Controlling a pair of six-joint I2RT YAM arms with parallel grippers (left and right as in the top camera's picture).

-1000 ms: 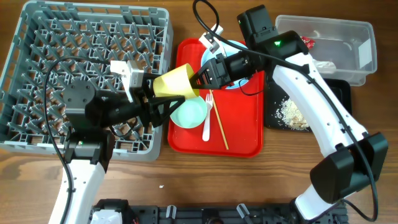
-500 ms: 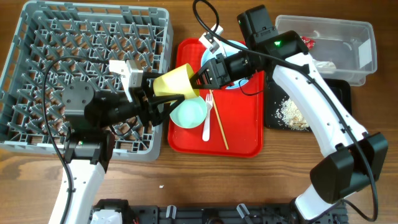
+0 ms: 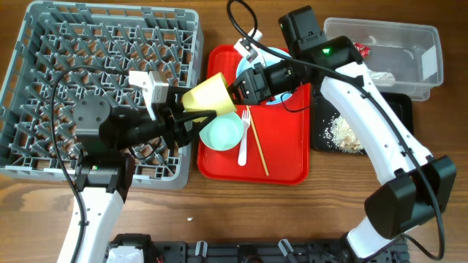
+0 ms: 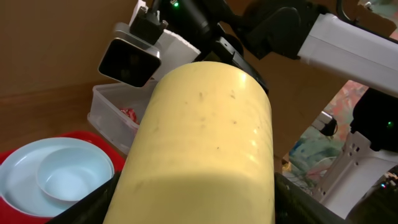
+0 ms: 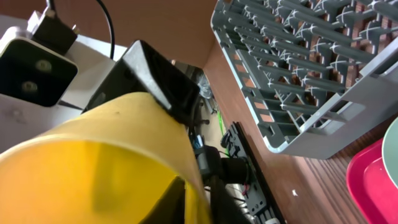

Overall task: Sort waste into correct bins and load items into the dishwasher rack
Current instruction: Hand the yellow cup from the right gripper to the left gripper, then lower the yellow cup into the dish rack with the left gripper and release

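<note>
Pair of black-and-white arms with boxy wrist cameras.

On the left arm (image 3: 95, 120), mostly matt black housings, with one white link (image 3: 91, 219) toward the front-left corner of the desk, a boxy white wrist camera (image 3: 148, 86) and a thin black cable (image 3: 55, 98) looped over it. On the right arm (image 3: 365, 109), long smooth white links between rounded black joints (image 3: 402, 204) near the front-right corner, a small green light (image 3: 326, 51) on the black block by the back edge, a second black cable (image 3: 229, 13) curling there, and a pale camera housing (image 4: 129, 57) with a dark square lens face.
</note>
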